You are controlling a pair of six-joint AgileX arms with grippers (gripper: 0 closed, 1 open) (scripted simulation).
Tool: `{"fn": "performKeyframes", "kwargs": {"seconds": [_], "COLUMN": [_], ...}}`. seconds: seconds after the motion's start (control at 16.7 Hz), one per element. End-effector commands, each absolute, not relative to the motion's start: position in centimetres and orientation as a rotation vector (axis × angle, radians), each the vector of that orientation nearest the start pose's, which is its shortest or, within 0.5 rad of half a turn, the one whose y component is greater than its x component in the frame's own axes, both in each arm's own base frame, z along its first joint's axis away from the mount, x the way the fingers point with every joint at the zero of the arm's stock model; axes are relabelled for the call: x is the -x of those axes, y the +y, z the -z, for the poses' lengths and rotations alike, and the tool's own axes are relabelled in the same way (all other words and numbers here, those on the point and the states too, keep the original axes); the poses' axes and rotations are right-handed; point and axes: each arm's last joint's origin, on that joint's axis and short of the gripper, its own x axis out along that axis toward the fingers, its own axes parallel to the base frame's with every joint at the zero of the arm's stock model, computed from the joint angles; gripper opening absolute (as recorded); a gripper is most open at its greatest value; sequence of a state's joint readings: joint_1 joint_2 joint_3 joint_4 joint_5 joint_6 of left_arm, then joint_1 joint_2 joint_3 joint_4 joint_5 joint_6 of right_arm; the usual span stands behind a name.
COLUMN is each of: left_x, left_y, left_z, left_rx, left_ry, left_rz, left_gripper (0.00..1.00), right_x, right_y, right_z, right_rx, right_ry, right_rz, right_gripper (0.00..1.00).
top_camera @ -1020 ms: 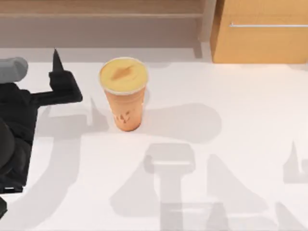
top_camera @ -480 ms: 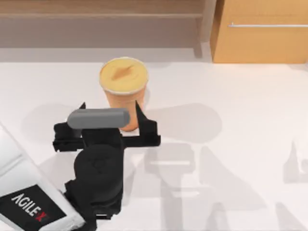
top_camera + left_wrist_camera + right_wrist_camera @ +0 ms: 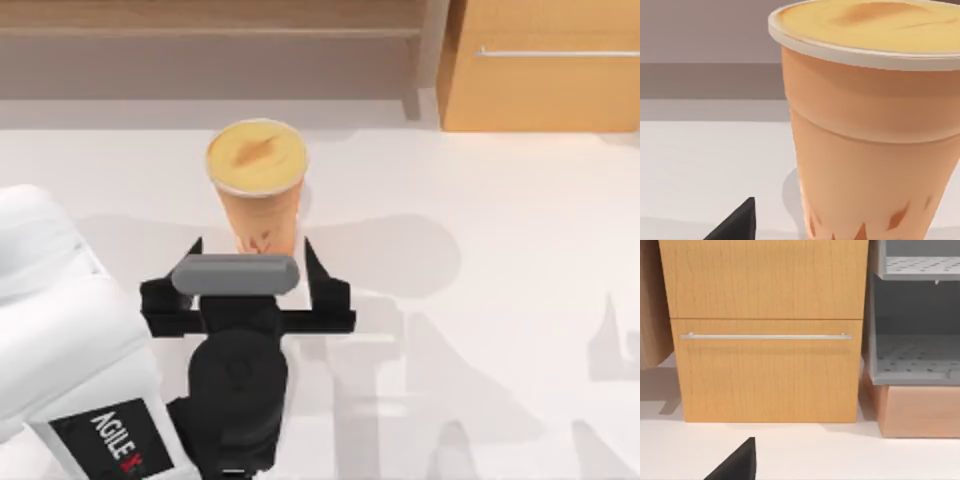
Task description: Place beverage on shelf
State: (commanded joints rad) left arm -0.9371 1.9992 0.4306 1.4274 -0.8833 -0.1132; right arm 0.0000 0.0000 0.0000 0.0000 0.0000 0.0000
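Top view shows the beverage upright on the white bench, centre-left, just below the shelf along the top edge. The left tool sits just below the cup, fingers spread wide, holding nothing. The right tool faces the orange-wood cabinet, holding nothing.

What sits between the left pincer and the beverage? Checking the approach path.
Nothing: in the top view, the open left pincer's fingers are already either side of the beverage's base.

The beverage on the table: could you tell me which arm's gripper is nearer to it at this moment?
Left. The left gripper sits open just in front of the beverage, fingers either side of its base without touching. The right gripper is elsewhere, facing the orange-wood cabinet.
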Motion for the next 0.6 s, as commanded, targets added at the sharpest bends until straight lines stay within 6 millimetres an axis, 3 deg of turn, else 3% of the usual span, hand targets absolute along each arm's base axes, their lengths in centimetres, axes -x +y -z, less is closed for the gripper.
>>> {"fn": "performKeyframes", "kwargs": {"seconds": [0.24, 0.6], "left_x": [-19.8, -25.6], "left_y": [-21.3, -21.5], "left_z": [-8.1, -7.5], "left_rx": [0.01, 0.01], "left_ry": [0.1, 0.1], "left_rz": [0.026, 0.027], "left_gripper": [1.0, 1.0], "right_x": [-10.6, -10.6], "right_y": [-0.1, -0.1], "right_z": [-16.0, -16.0], "right_rx": [0.0, 0.0], "right_ry": [0.0, 0.0], "right_rz": [0.0, 0.0], "right_gripper": [1.0, 1.0]}}
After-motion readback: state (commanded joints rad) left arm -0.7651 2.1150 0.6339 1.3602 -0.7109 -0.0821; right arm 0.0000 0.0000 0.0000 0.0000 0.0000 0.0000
